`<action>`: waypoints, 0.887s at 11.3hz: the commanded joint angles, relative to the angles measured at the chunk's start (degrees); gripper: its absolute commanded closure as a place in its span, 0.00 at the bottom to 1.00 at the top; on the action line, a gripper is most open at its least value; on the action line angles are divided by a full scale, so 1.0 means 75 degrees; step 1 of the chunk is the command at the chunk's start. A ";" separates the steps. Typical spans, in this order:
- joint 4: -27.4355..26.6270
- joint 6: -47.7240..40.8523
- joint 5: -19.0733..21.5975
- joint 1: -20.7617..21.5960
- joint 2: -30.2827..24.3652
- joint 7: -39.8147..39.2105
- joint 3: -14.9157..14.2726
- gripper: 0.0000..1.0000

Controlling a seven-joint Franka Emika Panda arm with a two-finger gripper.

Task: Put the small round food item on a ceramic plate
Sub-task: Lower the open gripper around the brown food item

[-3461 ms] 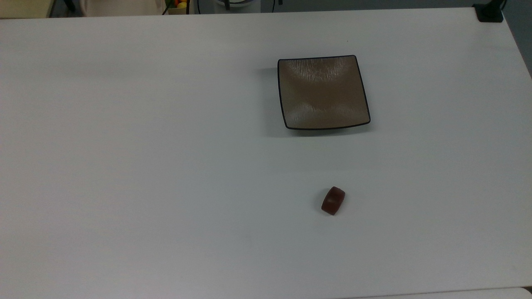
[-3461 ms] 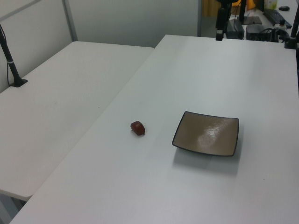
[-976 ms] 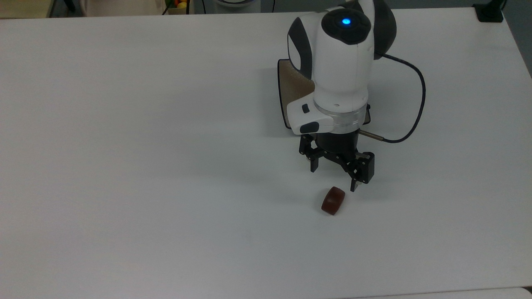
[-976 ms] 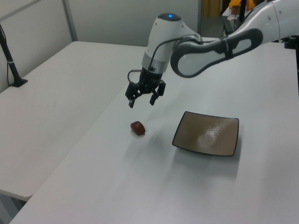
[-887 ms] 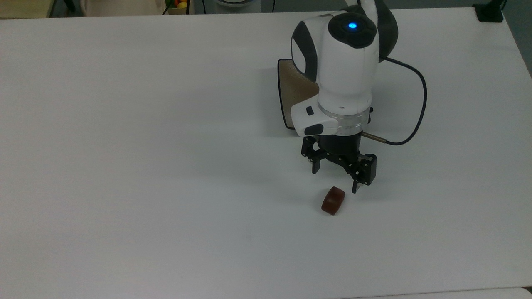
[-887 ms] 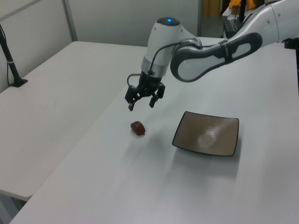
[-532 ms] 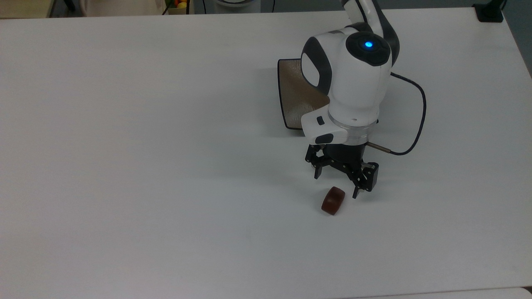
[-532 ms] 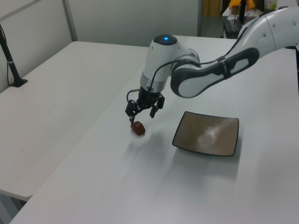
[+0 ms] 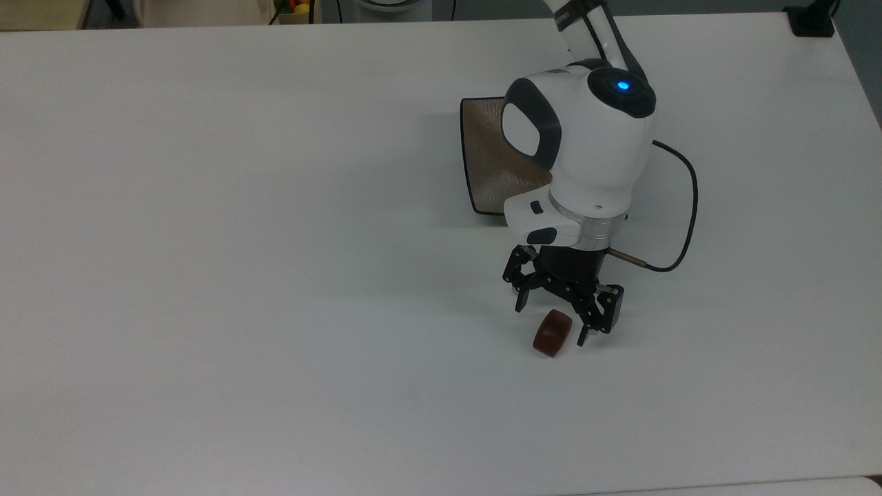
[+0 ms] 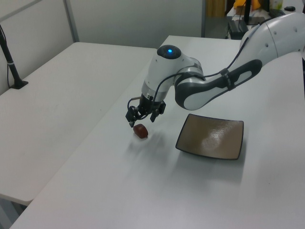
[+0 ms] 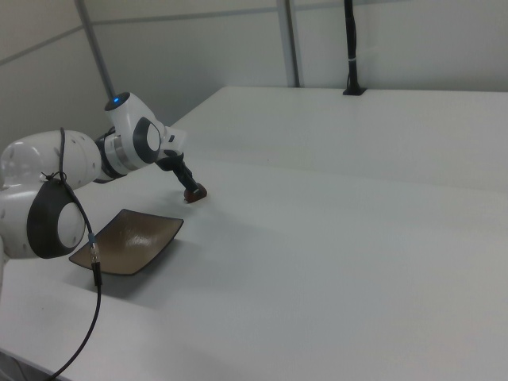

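The small round food item (image 9: 552, 333) is a glossy dark reddish-brown stub lying on the white table (image 9: 241, 275). My gripper (image 9: 551, 322) is open and lowered over it, one finger on each side of it, and nothing is gripped. In the left view the gripper (image 10: 141, 122) hangs just above the food item (image 10: 140, 131). The right view has the gripper (image 11: 190, 190) right at the food item (image 11: 196, 194). The ceramic plate (image 9: 486, 162), square and taupe with a black rim, is partly covered by my arm in the top view. It is bare in the left view (image 10: 210, 137) and the right view (image 11: 127, 240).
A black cable (image 9: 683, 227) loops off the wrist toward the top view's right. A black clamp (image 9: 812, 21) sits on the far right corner. A second white table (image 10: 52, 109) adjoins on the left view's left, with a black post (image 10: 12, 67) on it.
My arm came in over the plate. Over the last second the gripper dropped toward the food item, and its open fingers now flank it. The item and plate have not moved.
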 commanded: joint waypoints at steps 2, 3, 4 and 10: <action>0.0136 0.0267 -0.0753 0.0253 0.0311 0.0349 -0.0083 0.00; 0.0124 0.0267 -0.0940 0.0288 0.0335 0.0361 -0.0083 0.00; 0.0124 0.0337 -0.1012 0.0312 0.0347 0.0361 -0.0071 0.00; 0.0124 0.0455 -0.1165 0.0312 0.0417 0.0349 -0.0094 0.22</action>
